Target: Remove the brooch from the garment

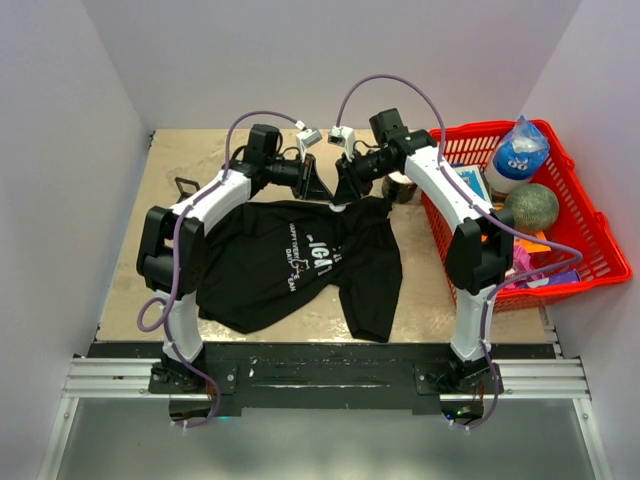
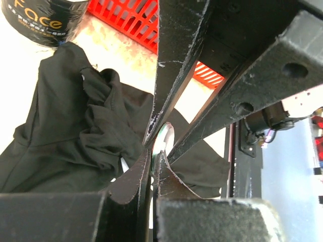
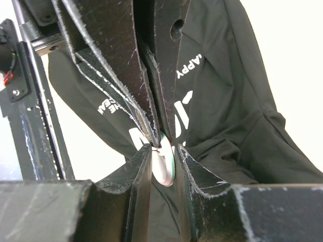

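Observation:
The garment point(image 1: 290, 260) is a black T-shirt with white lettering, lying flat mid-table; it also shows in the left wrist view point(image 2: 75, 126) and the right wrist view point(image 3: 227, 101). Held in the air above it is the brooch point(image 1: 338, 207), which here is a small round white disc with a green rim point(image 3: 164, 169) point(image 2: 164, 137). My left gripper point(image 1: 330, 198) point(image 2: 153, 151) and right gripper point(image 1: 343, 198) point(image 3: 163, 147) meet tip to tip at it. The right jaws are a little open around the disc's two faces. The left jaws are almost shut on its edge.
A red basket point(image 1: 590, 230) with a bottle, a ball and other items stands at the right. A dark jar point(image 1: 400, 188) point(image 2: 43, 22) stands by the shirt's far right corner. A thin black open-frame piece point(image 1: 186, 186) lies on the table at far left. Walls enclose three sides.

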